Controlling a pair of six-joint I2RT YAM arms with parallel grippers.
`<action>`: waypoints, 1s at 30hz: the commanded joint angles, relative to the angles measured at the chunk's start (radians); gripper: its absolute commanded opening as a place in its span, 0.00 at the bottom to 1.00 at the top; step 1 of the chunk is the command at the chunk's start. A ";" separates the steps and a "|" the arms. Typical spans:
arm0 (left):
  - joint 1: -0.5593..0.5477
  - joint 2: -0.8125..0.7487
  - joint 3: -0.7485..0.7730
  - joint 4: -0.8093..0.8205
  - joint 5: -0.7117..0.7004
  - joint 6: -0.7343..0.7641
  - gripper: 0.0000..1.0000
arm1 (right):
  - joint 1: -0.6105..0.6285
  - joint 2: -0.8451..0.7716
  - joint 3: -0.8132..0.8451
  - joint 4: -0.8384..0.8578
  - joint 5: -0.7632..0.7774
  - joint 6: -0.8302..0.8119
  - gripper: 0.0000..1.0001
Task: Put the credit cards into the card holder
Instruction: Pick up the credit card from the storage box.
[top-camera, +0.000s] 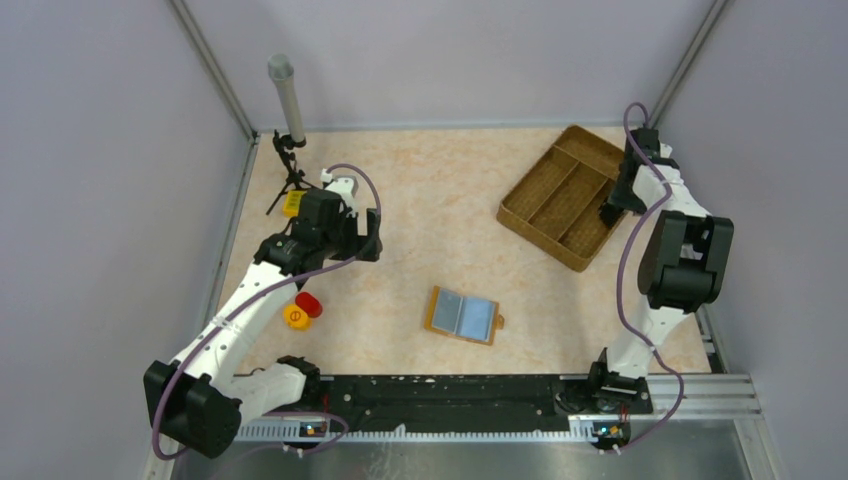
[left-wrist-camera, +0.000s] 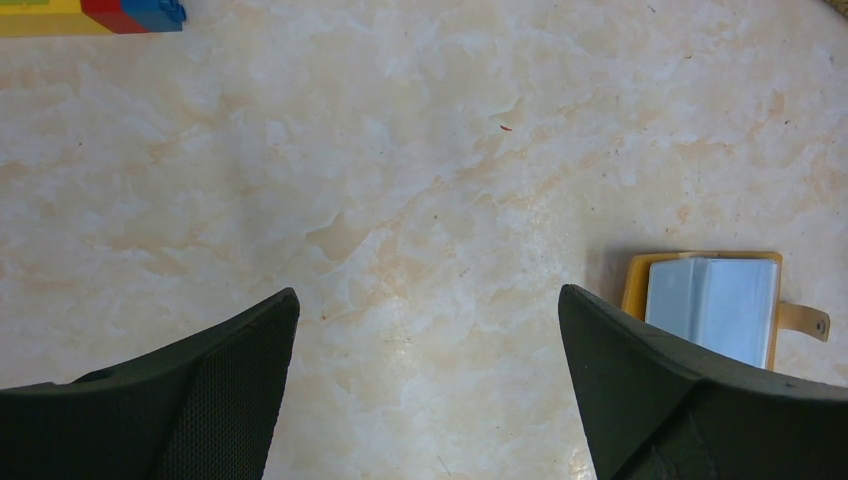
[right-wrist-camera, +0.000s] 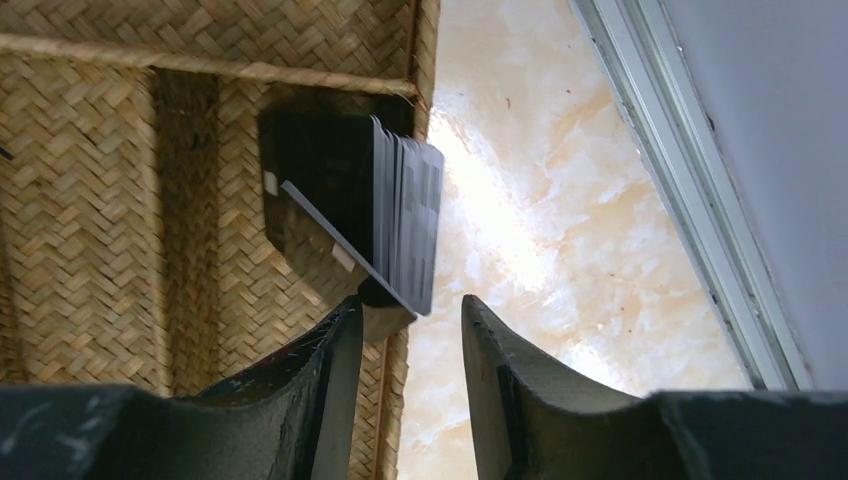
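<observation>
The credit cards (right-wrist-camera: 350, 190) (a dark stack, standing on edge) are in a corner of the woven tray (right-wrist-camera: 90, 230), in the narrow compartment along its outer wall; they lean against that wall and partly over it; one card is tilted away from the stack, and its lower corner comes down to the right gripper (right-wrist-camera: 408, 310). This gripper is just at the same corner of the tray; its jaws are about half spread, with a clear gap between them; the tilted card's corner seems to rest on the tip of one finger (right-wrist-camera: 320, 380), while the other finger is apart from it, so nothing is pinched.

The card holder (top-camera: 463, 315) lies open on the table (left-wrist-camera: 400, 150), well apart from the tray, on the side toward the arm bases; its inside looks pale blue-grey. The left gripper (left-wrist-camera: 428, 298) hangs farther from the tray than the holder; its jaws are spread wide and hold nothing.
</observation>
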 joint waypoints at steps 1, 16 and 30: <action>0.002 0.004 -0.001 0.033 0.010 0.019 0.99 | -0.017 -0.030 -0.005 -0.029 0.058 -0.023 0.39; 0.003 0.003 -0.001 0.033 0.009 0.019 0.99 | -0.017 -0.072 -0.030 0.012 0.060 -0.027 0.15; 0.002 -0.005 -0.001 0.032 0.012 0.021 0.99 | -0.017 -0.165 -0.072 0.225 -0.135 -0.089 0.00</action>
